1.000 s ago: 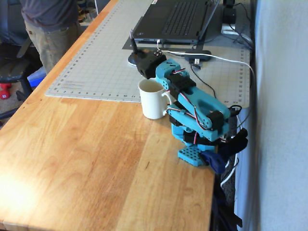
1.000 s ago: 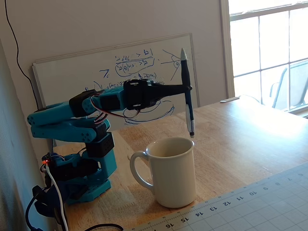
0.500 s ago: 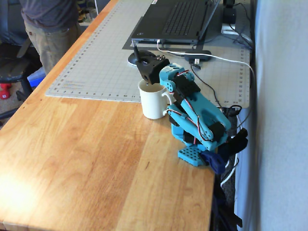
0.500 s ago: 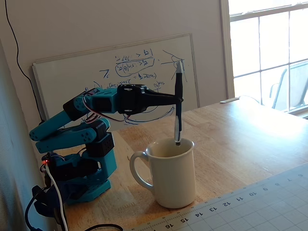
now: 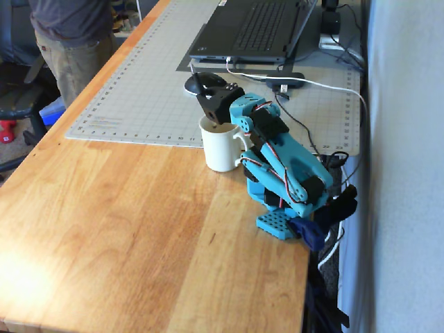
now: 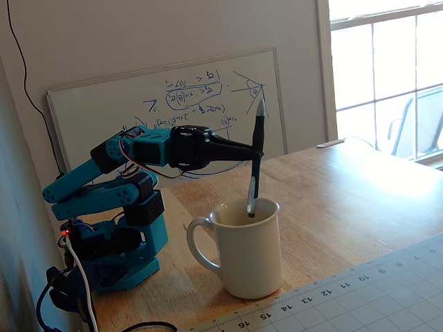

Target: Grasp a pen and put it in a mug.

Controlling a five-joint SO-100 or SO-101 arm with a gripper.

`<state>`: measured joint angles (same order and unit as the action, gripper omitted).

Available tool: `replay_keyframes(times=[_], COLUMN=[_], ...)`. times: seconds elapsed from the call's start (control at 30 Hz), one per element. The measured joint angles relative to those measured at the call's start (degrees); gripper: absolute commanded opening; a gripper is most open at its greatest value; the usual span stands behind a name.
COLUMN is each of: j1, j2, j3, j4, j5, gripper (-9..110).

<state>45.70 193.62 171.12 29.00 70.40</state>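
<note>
Lowering the pen (image 6: 255, 160) into the mug (image 6: 246, 247), the gripper (image 6: 257, 146) clenches it; releasing should come next.

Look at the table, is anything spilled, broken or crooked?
Nothing looks spilled or broken. The mug stands upright on the table. The pen leans a little, its lower end inside the mug while the claw grips it higher up, which fits the job.

Dark blue pen (image 6: 255, 160) near upright, lower tip inside white mug (image 6: 246, 254), mug upright on table
</note>
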Motion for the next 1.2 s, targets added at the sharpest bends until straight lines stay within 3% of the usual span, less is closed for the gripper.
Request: replay_keyframes(times=[0.47,0.6,0.77,1.2], j1=[-3.69,-6.50,-8.88,-30.41], j2=[0.00,0.00,-1.14,-3.08], j3=[-2.64,-7.38,-9.84,-9.49], j4=[0.00,0.00,0.00,0.26], j5=[-0.26,-5.45,-20.65,-76.20], gripper=[7,7,7,1])
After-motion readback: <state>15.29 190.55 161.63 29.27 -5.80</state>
